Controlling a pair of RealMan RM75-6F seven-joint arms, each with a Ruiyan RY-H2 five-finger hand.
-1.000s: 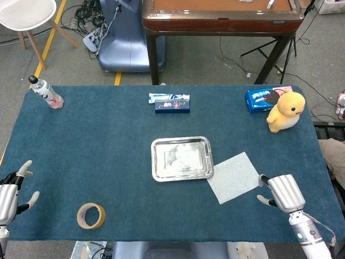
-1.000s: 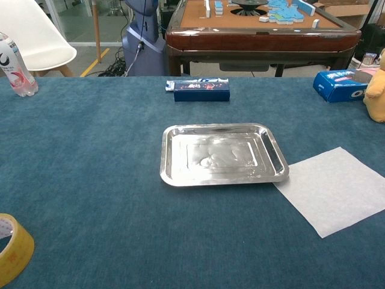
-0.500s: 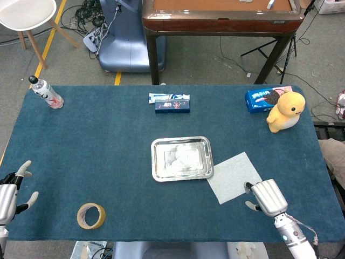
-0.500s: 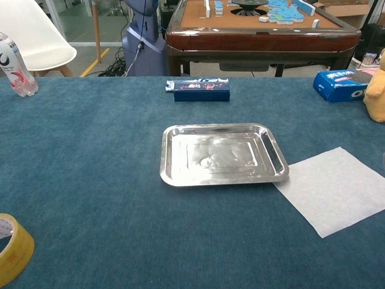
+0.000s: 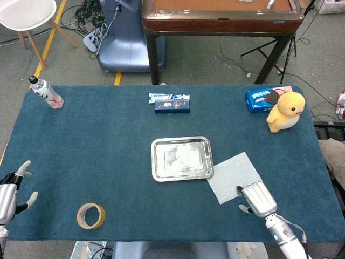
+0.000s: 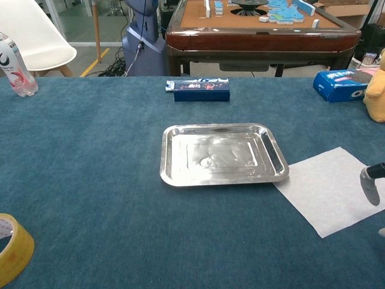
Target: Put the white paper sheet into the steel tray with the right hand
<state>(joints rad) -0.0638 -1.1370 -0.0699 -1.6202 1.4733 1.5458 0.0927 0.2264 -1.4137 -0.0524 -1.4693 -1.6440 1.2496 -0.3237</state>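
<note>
White paper sheet (image 5: 233, 176), thin and square, lies flat on the blue cloth just beside the right edge of the shiny rectangular steel tray (image 5: 181, 158), one corner touching or nearly touching the tray's rim; none of it is inside the tray. At the sheet's near right edge we see the fingertips (image 5: 240, 189) of our right hand (image 5: 257, 199) at, or just over, the paper. The fingers lie side by side, pointing toward the tray, the thumb out to one side; we cannot tell whether they press the sheet or only hover, and nothing is pinched in them. In the chest view only a grey fingertip (image 6: 369, 185) shows over the paper's right side.

Our left hand (image 5: 9, 193) sits at the near left corner of the blue-covered table (image 5: 97, 151), fingers spread apart and holding nothing, well away from the tray.

Farther out, we see a yellow roll of tape (image 5: 90, 215) lying flat near the front left edge. A dark blue rectangular box (image 5: 171, 103) with a white tube against its far side sits behind the tray. A blue packet of biscuits (image 5: 262, 99) lies at the far right, with a yellow plush chick (image 5: 285, 111) just beside it. A clear plastic bottle (image 5: 46, 93) with a pink label stands at the far left corner. Beyond the table stand a brown wooden table (image 5: 221, 16) and a white chair (image 5: 27, 16).
</note>
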